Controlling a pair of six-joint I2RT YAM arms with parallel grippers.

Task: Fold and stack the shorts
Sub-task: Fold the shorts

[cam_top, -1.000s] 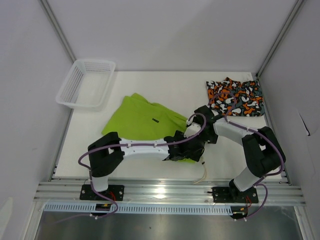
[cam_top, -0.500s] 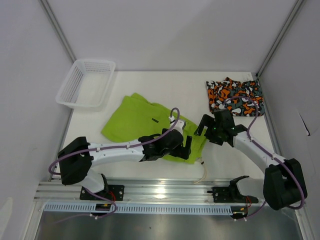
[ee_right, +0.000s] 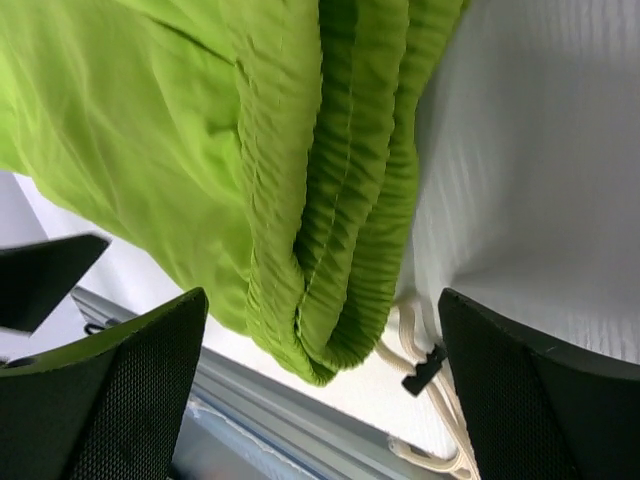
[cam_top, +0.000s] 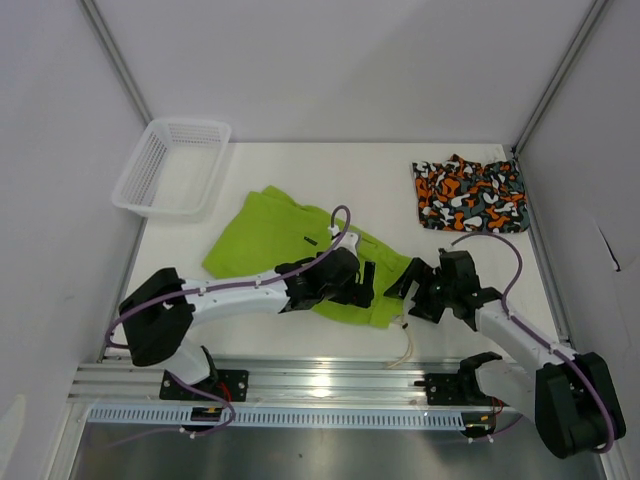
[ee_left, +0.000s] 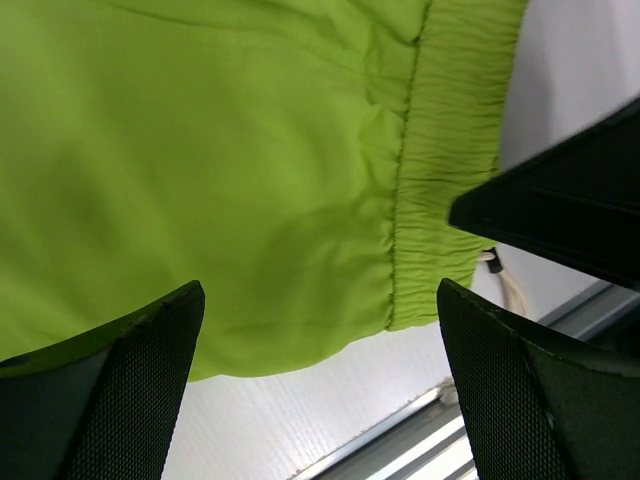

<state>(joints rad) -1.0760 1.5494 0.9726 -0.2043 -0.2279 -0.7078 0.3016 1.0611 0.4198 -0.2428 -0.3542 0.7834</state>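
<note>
The shorts are two soft fabric pairs lying well apart on the white table (cam_top: 350, 180). The plain lime green shorts (cam_top: 265, 235) are spread in the middle, towards the near edge, and the orange, black, grey and white camo-print shorts (cam_top: 470, 195) sit as a flat folded packet in the far right corner.

The green pair's gathered elastic waistband (ee_right: 340, 200) is its near right end. There it is doubled over on itself in thick ridged folds (the right wrist view shows the layers clearly). Its white drawstring (ee_right: 430, 400) trails off the waistband onto the table and runs towards the aluminium rail (cam_top: 330, 385) at the near edge.

The left gripper (cam_top: 368, 285) reaches in from the left. Its fingers are spread wide above the green fabric just inside the waistband, and nothing is pinched between them. The right gripper (cam_top: 405, 295) comes from the right, directly facing the left one. Its fingers are also fully spread, hovering over the folded waistband end without clasping it. Each wrist camera catches a black fingertip of the other gripper at the frame's edge.

A white plastic mesh basket (cam_top: 150, 170) stands at the far left corner, apart from both pairs.
</note>
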